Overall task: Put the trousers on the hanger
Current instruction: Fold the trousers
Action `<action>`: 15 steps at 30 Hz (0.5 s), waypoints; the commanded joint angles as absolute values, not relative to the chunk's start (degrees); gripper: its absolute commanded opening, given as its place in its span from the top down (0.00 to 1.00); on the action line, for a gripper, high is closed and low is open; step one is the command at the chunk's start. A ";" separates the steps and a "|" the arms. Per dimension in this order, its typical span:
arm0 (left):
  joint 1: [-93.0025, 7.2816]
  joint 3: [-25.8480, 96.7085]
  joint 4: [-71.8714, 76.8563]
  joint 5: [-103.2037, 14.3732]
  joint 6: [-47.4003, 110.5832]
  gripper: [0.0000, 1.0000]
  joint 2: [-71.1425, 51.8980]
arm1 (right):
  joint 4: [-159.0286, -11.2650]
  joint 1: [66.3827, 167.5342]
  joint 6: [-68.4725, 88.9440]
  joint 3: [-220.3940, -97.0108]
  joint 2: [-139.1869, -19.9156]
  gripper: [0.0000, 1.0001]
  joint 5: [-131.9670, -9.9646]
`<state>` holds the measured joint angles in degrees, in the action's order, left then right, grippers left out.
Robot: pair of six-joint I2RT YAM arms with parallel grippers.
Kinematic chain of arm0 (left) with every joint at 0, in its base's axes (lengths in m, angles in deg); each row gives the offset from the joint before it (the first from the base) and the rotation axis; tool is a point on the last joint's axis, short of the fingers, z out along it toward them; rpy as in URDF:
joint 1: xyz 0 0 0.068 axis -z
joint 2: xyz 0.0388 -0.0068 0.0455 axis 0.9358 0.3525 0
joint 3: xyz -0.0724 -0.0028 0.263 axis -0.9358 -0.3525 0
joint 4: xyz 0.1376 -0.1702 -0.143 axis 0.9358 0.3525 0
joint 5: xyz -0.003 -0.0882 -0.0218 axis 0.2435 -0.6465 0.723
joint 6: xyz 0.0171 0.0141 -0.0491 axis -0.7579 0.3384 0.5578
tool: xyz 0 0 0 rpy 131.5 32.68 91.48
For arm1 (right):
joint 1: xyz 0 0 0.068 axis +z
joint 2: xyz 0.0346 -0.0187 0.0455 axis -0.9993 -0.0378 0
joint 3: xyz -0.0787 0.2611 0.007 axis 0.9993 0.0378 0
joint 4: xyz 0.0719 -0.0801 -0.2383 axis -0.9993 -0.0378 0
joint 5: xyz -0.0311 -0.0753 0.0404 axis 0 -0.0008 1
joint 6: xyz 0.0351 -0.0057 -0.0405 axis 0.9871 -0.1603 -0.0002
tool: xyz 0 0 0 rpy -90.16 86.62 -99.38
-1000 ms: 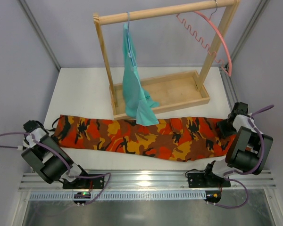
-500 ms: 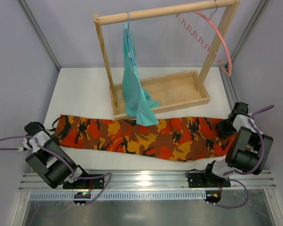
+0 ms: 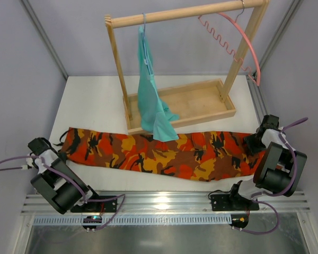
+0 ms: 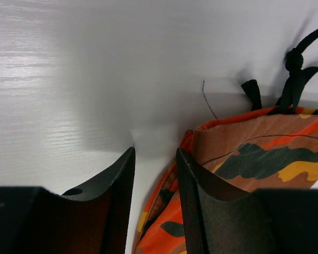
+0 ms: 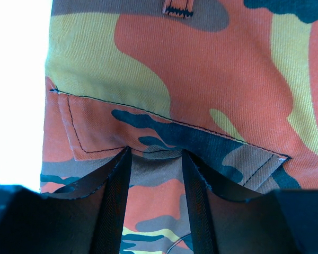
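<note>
The trousers point(image 3: 164, 153) lie flat across the near half of the table point(image 3: 95, 100), with bare room behind their left end and a thin bare strip along the near edge; the hanger point(image 3: 247, 39) hangs empty at the right end of the rack point(image 3: 180, 14), well apart from them. The left gripper point(image 4: 155, 174) is narrow at the corner of a leg hem, with bare table showing in its gap; the right gripper point(image 5: 153, 174) is narrow over a pocket, and I cannot tell whether it pinches. Since a second ago the left gripper has barely moved; the trousers and right arm are unchanged.
</note>
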<state>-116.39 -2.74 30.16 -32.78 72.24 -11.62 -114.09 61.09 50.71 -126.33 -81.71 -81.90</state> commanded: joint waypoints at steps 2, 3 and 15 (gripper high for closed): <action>-116.82 -4.57 24.72 -35.98 74.15 0.62 -10.32 | -110.57 60.32 49.48 -125.26 -82.49 0.54 -86.52; -116.65 -4.57 24.72 -35.98 74.15 0.61 -10.50 | -110.48 60.23 49.56 -125.26 -82.49 0.54 -86.60; -116.73 -3.52 25.60 -38.53 74.42 0.61 -11.55 | -109.51 60.32 49.48 -124.99 -84.25 0.54 -86.78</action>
<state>-116.39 -3.46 26.86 -37.00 73.73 -11.47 -113.24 61.09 50.58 -126.25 -81.87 -82.33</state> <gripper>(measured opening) 0.391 0.463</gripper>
